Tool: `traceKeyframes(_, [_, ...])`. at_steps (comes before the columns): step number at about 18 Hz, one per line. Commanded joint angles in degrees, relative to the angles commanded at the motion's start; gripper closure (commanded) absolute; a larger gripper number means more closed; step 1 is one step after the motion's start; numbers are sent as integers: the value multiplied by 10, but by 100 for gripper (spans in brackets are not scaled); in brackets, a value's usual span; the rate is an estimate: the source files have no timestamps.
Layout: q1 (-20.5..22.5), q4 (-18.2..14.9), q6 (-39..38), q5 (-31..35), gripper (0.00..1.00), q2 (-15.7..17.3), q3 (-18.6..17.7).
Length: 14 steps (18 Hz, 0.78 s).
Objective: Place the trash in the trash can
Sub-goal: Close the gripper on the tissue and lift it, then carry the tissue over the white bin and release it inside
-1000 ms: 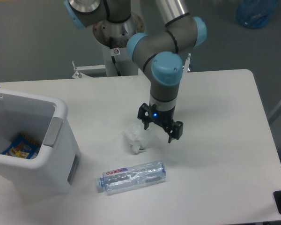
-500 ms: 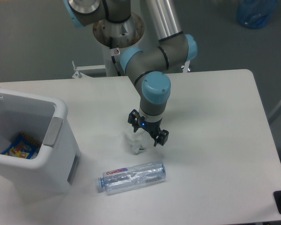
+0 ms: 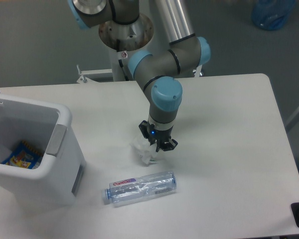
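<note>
Near the middle of the frame my gripper [image 3: 156, 143] is down at the table [image 3: 229, 129], its fingers drawn in against the tissue wad [image 3: 143, 151], which sits at their lower-left edge; whether they truly clamp it I cannot tell. The bottle [image 3: 142, 187] lies below that, toward the bottom of the frame, its long axis running left to right, cap end left. Its label carries red lettering too small for me to read. The trash can [image 3: 65, 119] stands at the left edge, with a colourful wrapper [image 3: 21, 155] inside.
</note>
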Motion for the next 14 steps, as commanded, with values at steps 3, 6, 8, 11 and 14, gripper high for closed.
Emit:
traceKeyframes(3, [3,-54,1,-1,100,4,30])
traceKeyframes(6, [21,-94,1,-3,100,29,50])
traceKeyframes(8, [30,-97,1,-4,100,33,62])
traceKeyframes(11, [42,-97,-7,-59,100,46,90])
traceKeyframes(14, [48,-97,-61,-163,100,47,133])
